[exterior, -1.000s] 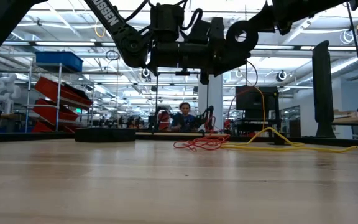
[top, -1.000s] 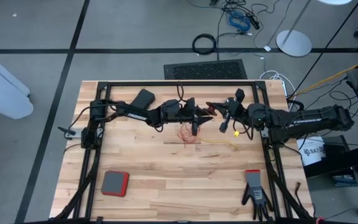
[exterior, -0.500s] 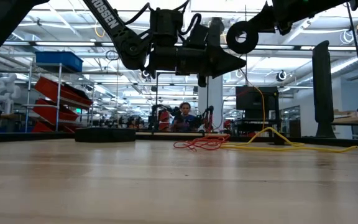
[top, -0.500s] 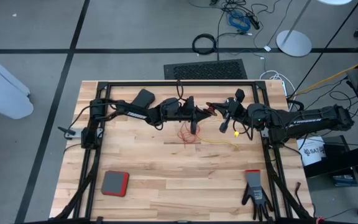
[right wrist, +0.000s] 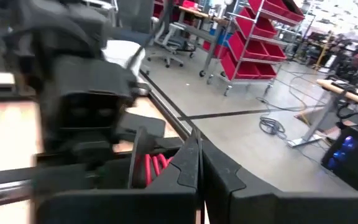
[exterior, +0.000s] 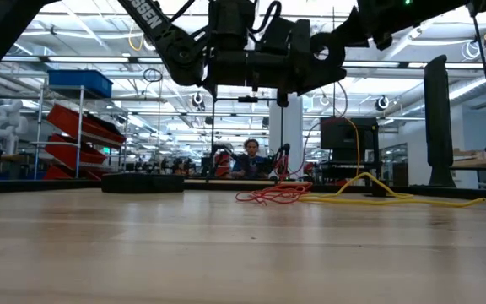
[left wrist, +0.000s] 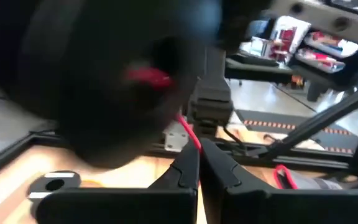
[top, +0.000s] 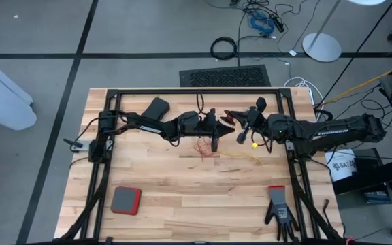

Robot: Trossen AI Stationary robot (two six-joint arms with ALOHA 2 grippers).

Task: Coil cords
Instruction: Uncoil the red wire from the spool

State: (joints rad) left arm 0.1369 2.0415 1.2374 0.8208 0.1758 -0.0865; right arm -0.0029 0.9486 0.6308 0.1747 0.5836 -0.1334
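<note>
L gripper (top: 222, 123) and R gripper (top: 231, 117) meet nose to nose above the counter (top: 182, 204), near the middle of its far edge, both well off the surface in the low view. L jaws pinched together on the red cord (left wrist: 190, 132), which runs up from betw. the tips in the L wrist view toward a blurred dark round thing, prob. a reel, too close to the lens to tell. R jaws also shut tight; red strands (right wrist: 151, 168) show just past the tips in the R wrist view, but can't tell if they're gripped or just behind. Rest of the red cord lies in a loose tangle (top: 204, 148) on the counter just nearer than the grippers, about mid-width. Yellow cord (top: 240, 154) trails from that tangle toward the R edge, flat on the wood; in the low view it also rises in a thin line (exterior: 359, 143) to the R arm. A small yellow bit (top: 256, 144) sits under the R wrist. Near L corner: red-and-grey pad (top: 125, 200). Near R corner area: black glove (top: 280, 209) w/ red cuff. Black block (top: 156, 107) near the far edge, beside the L arm. Person seated far back in the room (exterior: 251, 159), low view.
</note>
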